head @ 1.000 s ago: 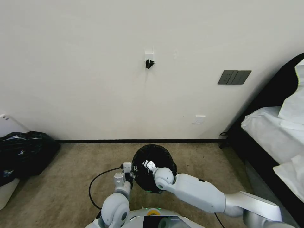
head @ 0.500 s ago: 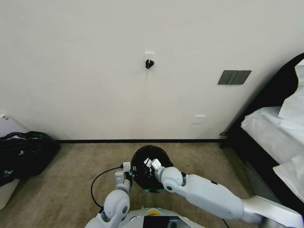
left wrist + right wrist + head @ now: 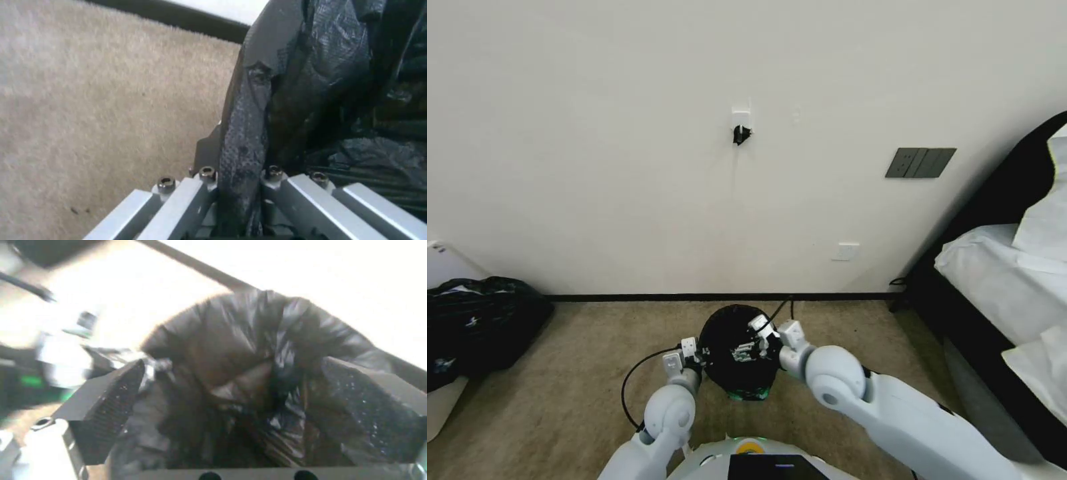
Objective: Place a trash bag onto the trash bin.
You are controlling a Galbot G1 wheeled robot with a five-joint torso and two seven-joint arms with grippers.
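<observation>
The trash bag, thin crinkled black plastic, stands on the tan carpet directly in front of the robot's base, a short way out from the white wall and its dark baseboard. It covers a round form from the top down; a small patch of green shows at the lower edge, and the trash bin itself cannot otherwise be made out beneath the plastic.

The left gripper sits at the bag's left edge. In the left wrist view its fingers are closed tight on a fold of the black film, which runs between them and up toward the bag's body.

The right gripper reaches over the top of the bag from the right side. In the right wrist view its two ribbed black pads stand wide apart, with gathered bag plastic lying between them; neither pad visibly presses it.

A black cable loops over the carpet by the left arm. A much larger bulging black bag sits well apart at the far left near the wall. A bed with white linen occupies the right side.
</observation>
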